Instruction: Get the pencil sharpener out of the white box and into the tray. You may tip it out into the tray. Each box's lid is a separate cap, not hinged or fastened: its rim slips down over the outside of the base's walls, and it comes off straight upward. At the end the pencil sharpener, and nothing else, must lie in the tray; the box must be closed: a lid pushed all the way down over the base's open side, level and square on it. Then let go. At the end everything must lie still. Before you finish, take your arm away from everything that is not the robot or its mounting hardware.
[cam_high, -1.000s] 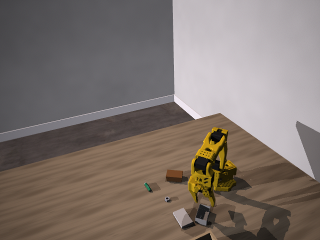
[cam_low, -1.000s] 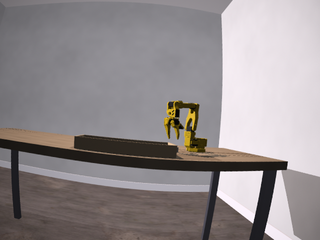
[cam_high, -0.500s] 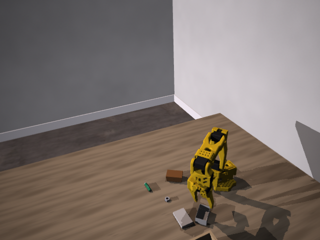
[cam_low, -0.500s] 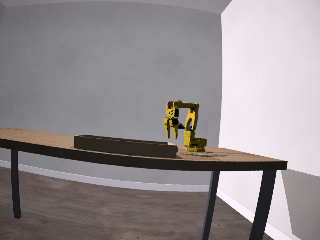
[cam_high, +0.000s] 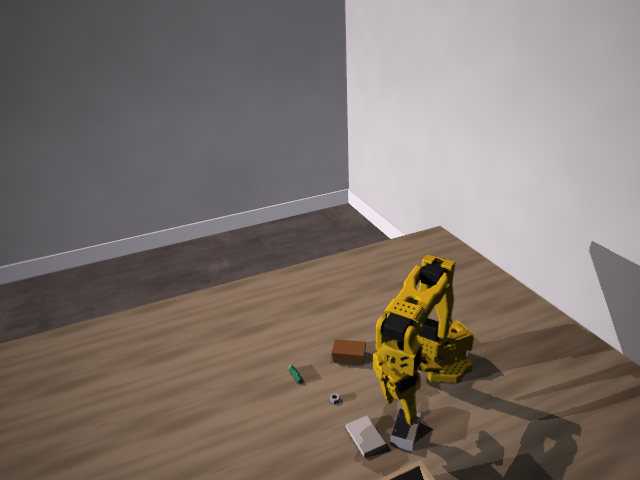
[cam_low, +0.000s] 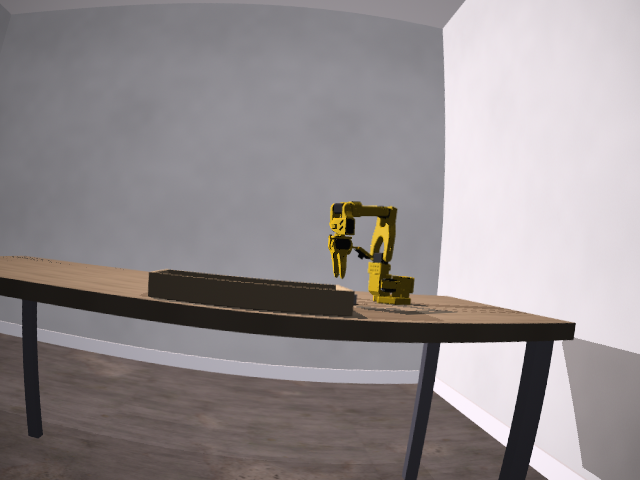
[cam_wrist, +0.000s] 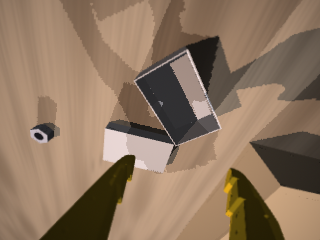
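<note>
wrist view: you have the claw (cam_high: 400, 412) (cam_low: 339, 277) (cam_wrist: 181, 165) above the desk (cam_high: 206, 387) (cam_low: 103, 276) (cam_wrist: 30, 190), moderately open, with nothing between its fingers. the white box (cam_high: 403, 442) (cam_wrist: 159, 65) is uncovered, and its lid (cam_high: 364, 434) (cam_wrist: 137, 145) lies just beside it.

i think the step is to reach for the box or its content. please turn the claw first, so its fingers agree with the box walls, then go down straight and slowly; a crooked finger could push the box against the lid. if you tip it, keep it low over the tray (cam_high: 424, 471) (cam_low: 248, 297) (cam_wrist: 295, 160), which lies along the desk's front edge in the exterior view.

the pencil sharpener you cannot make out; whether it is in the shadowed box or in the tray, i cannot tell. the box opening is below the claw, ahead of the fingertips.
</note>
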